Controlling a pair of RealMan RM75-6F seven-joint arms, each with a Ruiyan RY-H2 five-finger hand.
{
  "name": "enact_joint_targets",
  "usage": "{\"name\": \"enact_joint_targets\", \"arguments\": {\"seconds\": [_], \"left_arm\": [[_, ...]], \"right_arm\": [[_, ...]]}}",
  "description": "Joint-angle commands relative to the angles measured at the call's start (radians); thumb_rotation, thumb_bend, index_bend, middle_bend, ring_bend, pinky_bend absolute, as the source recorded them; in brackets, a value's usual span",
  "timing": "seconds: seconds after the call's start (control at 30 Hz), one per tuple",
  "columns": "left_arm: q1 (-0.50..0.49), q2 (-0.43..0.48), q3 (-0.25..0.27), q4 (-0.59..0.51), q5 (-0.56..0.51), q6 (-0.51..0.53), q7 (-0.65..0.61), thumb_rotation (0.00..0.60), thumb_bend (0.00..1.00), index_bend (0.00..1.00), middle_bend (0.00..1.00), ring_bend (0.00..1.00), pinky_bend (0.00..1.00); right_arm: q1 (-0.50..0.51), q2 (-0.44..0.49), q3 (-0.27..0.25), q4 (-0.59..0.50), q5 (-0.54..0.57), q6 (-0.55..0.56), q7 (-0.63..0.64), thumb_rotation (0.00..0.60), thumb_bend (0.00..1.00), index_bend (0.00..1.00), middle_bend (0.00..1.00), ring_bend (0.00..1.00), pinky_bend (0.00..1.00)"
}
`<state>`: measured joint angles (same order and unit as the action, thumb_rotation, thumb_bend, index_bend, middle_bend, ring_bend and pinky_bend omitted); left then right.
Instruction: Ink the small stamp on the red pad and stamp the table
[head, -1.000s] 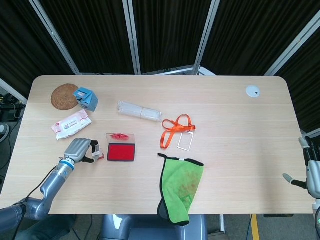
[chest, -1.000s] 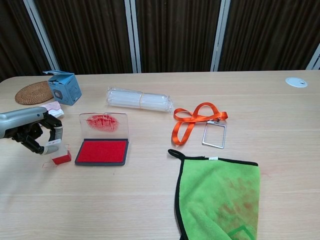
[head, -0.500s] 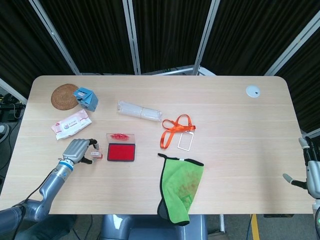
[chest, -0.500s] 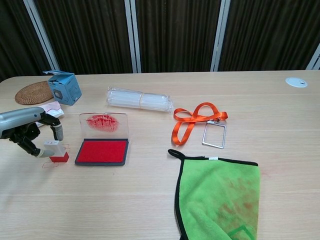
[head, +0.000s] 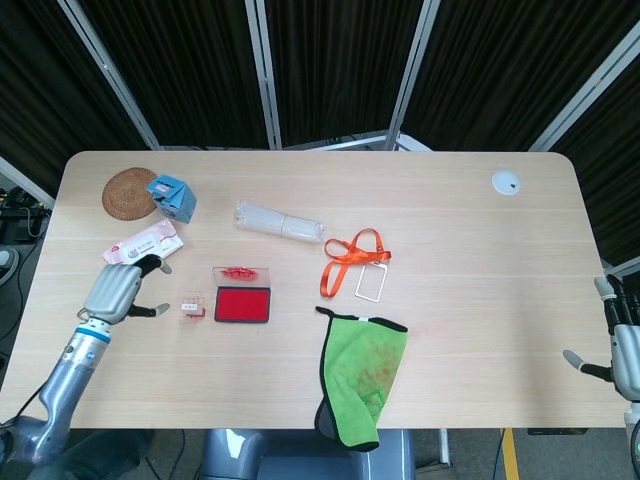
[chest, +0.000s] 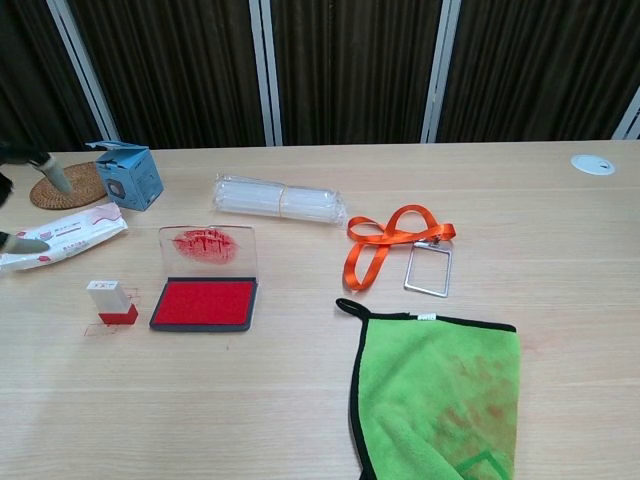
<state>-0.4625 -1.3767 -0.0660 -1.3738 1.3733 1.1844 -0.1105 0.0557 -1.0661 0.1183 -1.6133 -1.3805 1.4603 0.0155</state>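
Observation:
The small stamp (head: 191, 306) (chest: 113, 301), white on top with a red base, stands upright on the table just left of the red ink pad (head: 242, 304) (chest: 205, 302), whose clear lid (chest: 208, 246) stands open behind it. A faint red outline shows on the table around the stamp's base. My left hand (head: 118, 289) hovers to the left of the stamp, apart from it, fingers spread and holding nothing; in the chest view only its fingertips (chest: 30, 243) show at the left edge. At the lower right edge my right hand (head: 618, 345) hangs open, beyond the table.
A wet-wipes pack (head: 140, 244) lies just behind my left hand. Further back sit a woven coaster (head: 126, 192) and blue box (head: 172, 196). A clear plastic roll (head: 278, 221), an orange lanyard with badge holder (head: 357, 262) and a green cloth (head: 363, 368) lie to the right.
My left hand has let go of the stamp and pulled away to the left. The stamp now stands alone beside the pad.

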Motion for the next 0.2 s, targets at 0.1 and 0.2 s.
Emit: {"name": "enact_joint_targets", "arguments": {"seconds": [0.1, 0.2], "left_arm": [[0.131, 0.130, 0.017, -0.150, 0.020, 0.180, 0.121, 0.600, 0.00, 0.07, 0.00, 0.06, 0.05], [0.216, 0.187, 0.034, -0.269, 0.010, 0.300, 0.232, 0.600, 0.00, 0.00, 0.00, 0.00, 0.00]], "right_arm": [[-0.004, 0.007, -0.007, -0.008, -0.019, 0.008, 0.014, 0.600, 0.00, 0.00, 0.00, 0.00, 0.00], [-0.007, 0.012, -0.015, -0.019, -0.044, 0.019, 0.017, 0.600, 0.00, 0.00, 0.00, 0.00, 0.00]]}}
